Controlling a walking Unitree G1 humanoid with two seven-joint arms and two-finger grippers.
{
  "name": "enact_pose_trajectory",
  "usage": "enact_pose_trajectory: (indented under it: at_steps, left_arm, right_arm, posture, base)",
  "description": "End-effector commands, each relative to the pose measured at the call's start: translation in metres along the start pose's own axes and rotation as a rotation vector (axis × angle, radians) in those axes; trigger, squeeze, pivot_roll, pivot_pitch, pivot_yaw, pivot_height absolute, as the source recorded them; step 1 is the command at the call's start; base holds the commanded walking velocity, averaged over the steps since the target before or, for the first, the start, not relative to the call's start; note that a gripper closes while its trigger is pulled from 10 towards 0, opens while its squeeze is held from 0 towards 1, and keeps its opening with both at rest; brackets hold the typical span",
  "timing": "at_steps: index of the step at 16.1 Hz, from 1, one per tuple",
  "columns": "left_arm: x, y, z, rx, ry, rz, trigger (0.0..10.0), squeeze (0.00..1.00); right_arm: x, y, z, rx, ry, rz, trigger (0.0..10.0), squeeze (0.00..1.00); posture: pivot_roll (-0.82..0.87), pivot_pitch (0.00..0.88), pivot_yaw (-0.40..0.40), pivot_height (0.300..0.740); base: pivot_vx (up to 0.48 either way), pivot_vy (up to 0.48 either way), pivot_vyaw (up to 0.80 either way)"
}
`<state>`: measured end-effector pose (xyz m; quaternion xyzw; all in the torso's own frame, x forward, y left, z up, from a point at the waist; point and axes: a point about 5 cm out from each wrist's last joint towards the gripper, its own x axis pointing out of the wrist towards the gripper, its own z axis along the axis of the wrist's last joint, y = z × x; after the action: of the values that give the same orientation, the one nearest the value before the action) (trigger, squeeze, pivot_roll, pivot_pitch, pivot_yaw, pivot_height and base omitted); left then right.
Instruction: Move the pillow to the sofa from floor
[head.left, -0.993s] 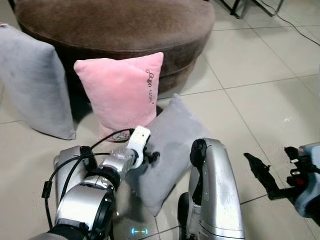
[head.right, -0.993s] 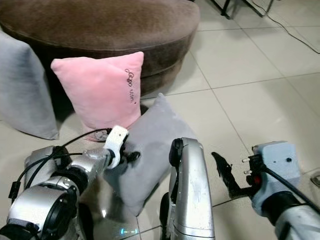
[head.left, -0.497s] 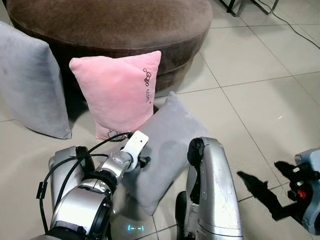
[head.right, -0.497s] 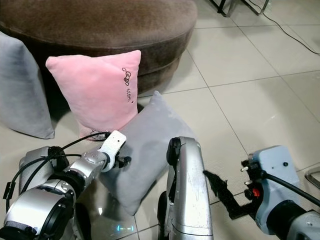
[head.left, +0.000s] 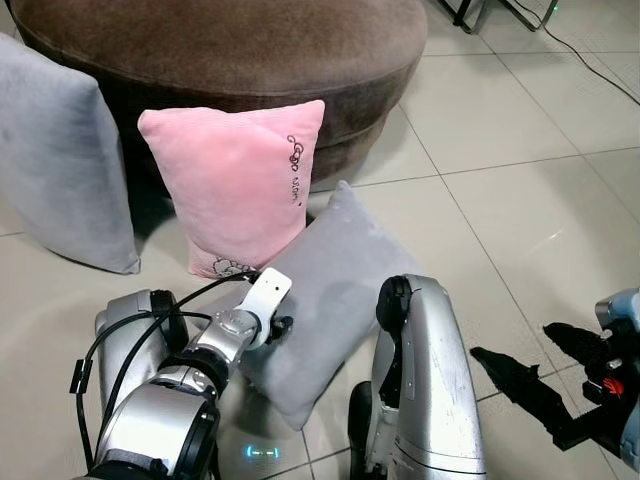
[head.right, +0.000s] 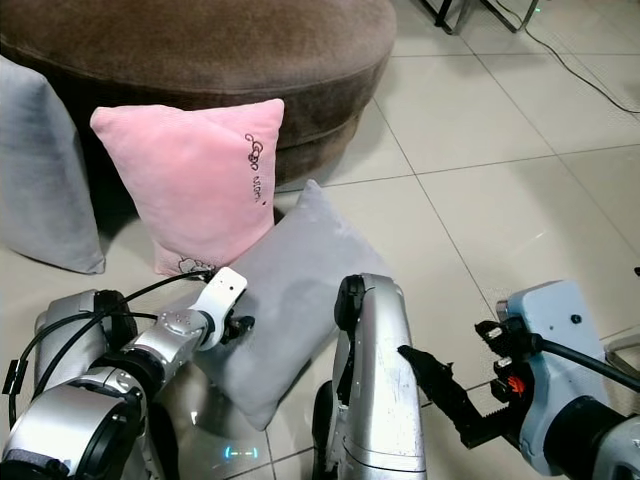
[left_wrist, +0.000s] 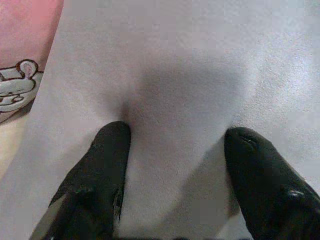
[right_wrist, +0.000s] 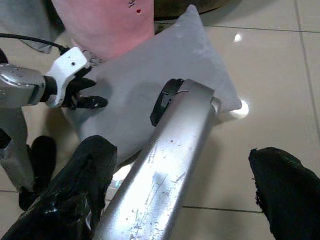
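A grey pillow (head.left: 335, 265) lies tilted on the tiled floor, leaning on a pink pillow (head.left: 240, 180) that stands upright against the brown round sofa (head.left: 230, 40). My left gripper (head.left: 281, 326) is pressed into the grey pillow's near left part. In the left wrist view its fingers (left_wrist: 112, 150) are spread wide, and the grey fabric (left_wrist: 175, 90) bulges between them. It is open. My right gripper (head.left: 535, 352) hovers over the floor at the lower right, apart from the pillows, open and holding nothing.
A second grey pillow (head.left: 60, 170) leans on the sofa at the left. A silver limb of mine (head.left: 425, 380) rises beside the grey pillow's near right edge. Bare tiles (head.left: 530, 200) spread to the right, with a cable (head.left: 590, 65) at the far right.
My left gripper has slid a little lower along the grey pillow. My right gripper has shifted slightly over the floor. The whole view has shifted a bit.
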<state>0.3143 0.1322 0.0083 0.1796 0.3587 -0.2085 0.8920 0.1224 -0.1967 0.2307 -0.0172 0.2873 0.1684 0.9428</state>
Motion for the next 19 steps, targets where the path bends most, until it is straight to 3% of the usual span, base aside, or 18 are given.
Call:
enact_pose_trajectory:
  at_steps: [1,15,19]
  left_arm:
    - [0.001,-0.009,-0.019,-0.014,0.067,-0.025,0.0,0.00]
    - [0.000,-0.009,-0.021,-0.032,0.055,-0.051,0.0,0.00]
    - [0.000,-0.002,-0.007,-0.123,-0.051,-0.006,0.0,0.00]
  right_arm:
    - [-0.003,0.006,-0.001,-0.005,0.028,0.039,10.0,0.00]
    - [-0.007,0.010,0.001,0.010,0.061,0.050,10.0,0.00]
    - [-0.006,0.009,0.000,0.021,0.062,0.032,10.0,0.00]
  posture:
    - [-0.51,0.222,-0.145,0.300]
    - [-0.50,0.223,-0.153,0.300]
    - [-0.49,0.213,-0.149,0.300]
  base:
    - [0.000,0.000,0.00]
    - [0.000,0.000,0.00]
    - [0.000,0.000,0.00]
